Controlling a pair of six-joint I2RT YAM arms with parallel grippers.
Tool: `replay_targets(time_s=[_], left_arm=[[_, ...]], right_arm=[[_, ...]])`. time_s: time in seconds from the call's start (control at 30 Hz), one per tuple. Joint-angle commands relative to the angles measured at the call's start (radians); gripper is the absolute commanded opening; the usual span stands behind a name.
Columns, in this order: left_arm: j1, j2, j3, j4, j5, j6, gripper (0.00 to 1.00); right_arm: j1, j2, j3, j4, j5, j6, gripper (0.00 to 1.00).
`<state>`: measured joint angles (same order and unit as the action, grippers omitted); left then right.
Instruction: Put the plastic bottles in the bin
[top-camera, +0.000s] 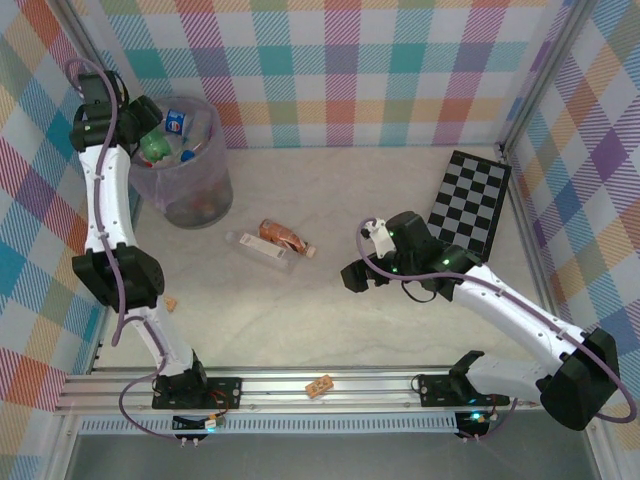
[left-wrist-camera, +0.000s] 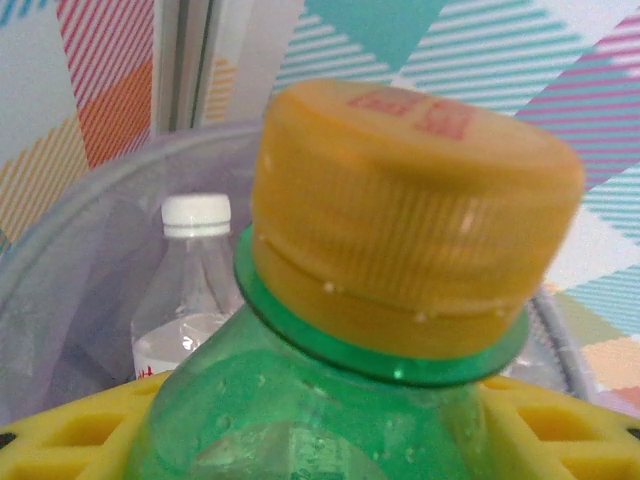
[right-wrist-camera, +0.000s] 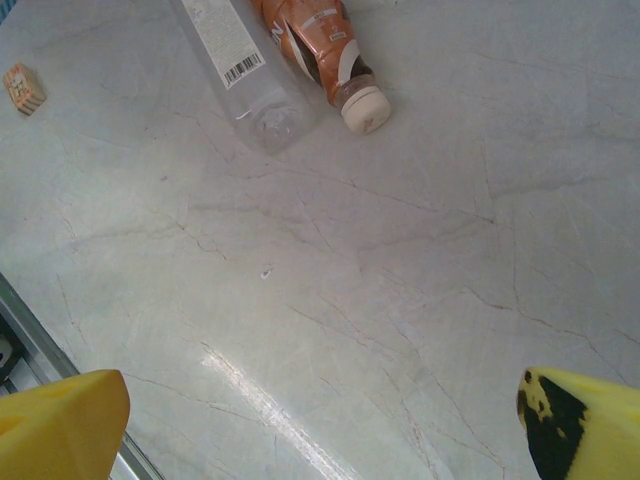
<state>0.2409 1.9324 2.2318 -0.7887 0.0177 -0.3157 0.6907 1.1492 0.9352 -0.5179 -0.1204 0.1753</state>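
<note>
Plastic bottles (top-camera: 283, 237) on pale table (top-camera: 330, 190), plaid walls (top-camera: 350, 70); left gripper (top-camera: 148, 128) tight on green bottle (left-wrist-camera: 320, 420), right gripper (top-camera: 350, 277) agape.

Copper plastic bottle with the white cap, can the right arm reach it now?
Probably yes: the open right end effector hangs over bare table near the copper plastic bottle, with nothing between; a clear plastic bottle lies beside it.

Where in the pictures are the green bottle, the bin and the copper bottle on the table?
green bottle (left-wrist-camera: 400, 230): left wrist view, on its yellow cap.
bin (top-camera: 215, 172): top view, on its side wall.
copper bottle (right-wrist-camera: 318, 45): right wrist view, on its label.
</note>
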Motion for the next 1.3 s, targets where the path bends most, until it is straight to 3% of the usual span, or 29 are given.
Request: replay_targets(time_s=[0.0,0.07,0.13,0.3,0.43,0.6,0.77,0.93,1.1,1.27], left_arm=[[0.008,0.033,0.058,-0.068,0.044,0.034,0.31],[0.008,0.067,0.080,-0.099,0.083,0.034,0.36],[0.009,0.084,0.084,-0.112,0.121,0.034,0.55],[0.008,0.079,0.084,-0.108,0.152,0.057,0.83],[0.009,0.053,0.090,-0.106,0.123,0.081,0.94],[0.009,0.025,0.088,-0.098,0.095,0.087,0.88],[0.009,0.043,0.080,-0.108,0.113,0.068,0.66],[0.005,0.026,-0.027,-0.069,0.132,0.023,0.55],[0.003,-0.009,-0.132,-0.005,0.144,-0.018,0.51],[0.004,-0.040,-0.143,0.011,0.136,-0.031,0.55]], right_arm=[[0.001,0.017,0.001,-0.012,-0.009,-0.007,0.99],[0.002,0.019,0.001,-0.011,-0.007,-0.007,0.99],[0.001,0.017,0.001,-0.012,-0.004,-0.007,0.98],[0.002,0.018,0.004,-0.014,0.007,-0.010,0.98],[0.001,0.033,0.004,-0.008,0.005,-0.008,0.98],[0.001,0.043,-0.004,0.004,0.000,0.003,0.98],[0.001,0.058,-0.001,0.013,-0.005,0.000,0.99],[0.001,0.050,-0.007,0.006,-0.001,0.000,0.98],[0.002,0.037,-0.007,0.002,0.004,-0.004,0.98],[0.001,0.021,-0.012,0.013,0.007,-0.032,0.99]])
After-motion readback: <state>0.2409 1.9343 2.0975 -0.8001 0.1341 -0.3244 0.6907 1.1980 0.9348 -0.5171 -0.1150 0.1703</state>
